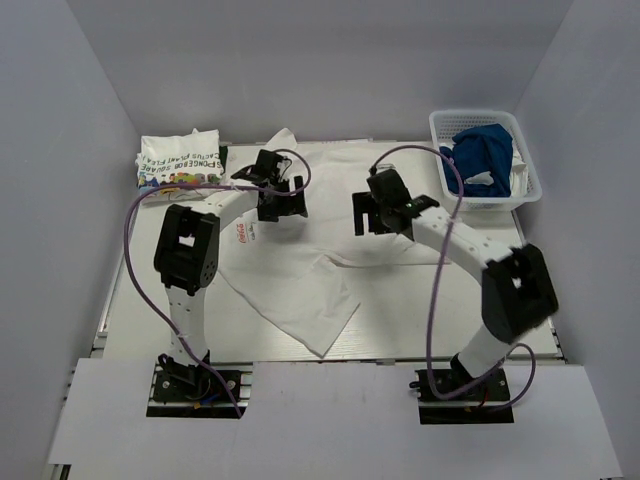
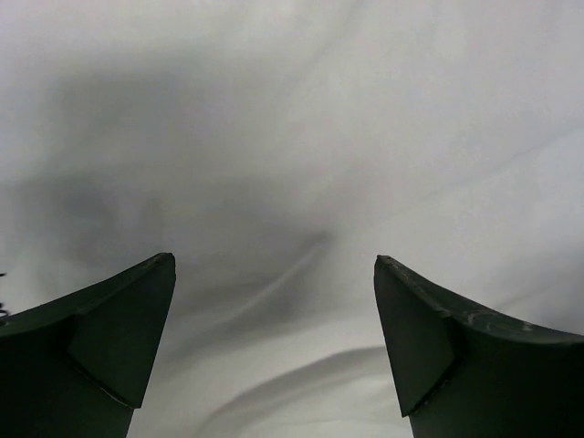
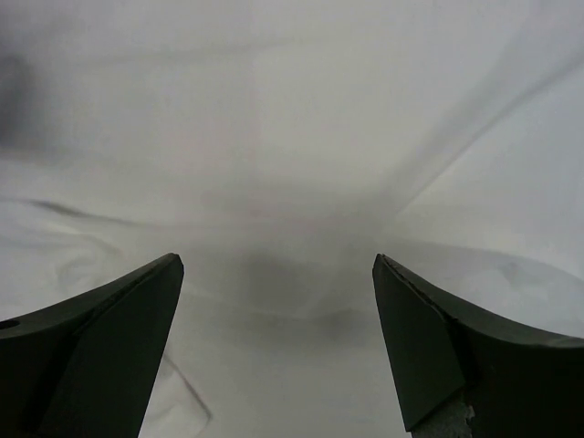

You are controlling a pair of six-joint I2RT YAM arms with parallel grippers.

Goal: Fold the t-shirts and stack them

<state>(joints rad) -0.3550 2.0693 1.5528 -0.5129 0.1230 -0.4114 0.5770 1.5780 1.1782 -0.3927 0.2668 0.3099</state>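
Note:
A white t-shirt (image 1: 330,180) lies spread and rumpled across the table, a small red Coca-Cola mark (image 1: 241,238) showing at its left. A folded white tee with cartoon print and dark lettering (image 1: 180,162) sits at the back left. A blue tee (image 1: 480,152) lies in the basket. My left gripper (image 1: 281,206) is open just above the white shirt's left part; the cloth (image 2: 292,164) fills the left wrist view. My right gripper (image 1: 368,214) is open over the shirt's middle right; wrinkled white cloth (image 3: 292,182) fills the right wrist view. Neither holds anything.
A white plastic basket (image 1: 528,178) stands at the back right. White walls enclose the table on three sides. A shirt corner (image 1: 325,340) reaches toward the near table edge. Purple cables loop from both arms.

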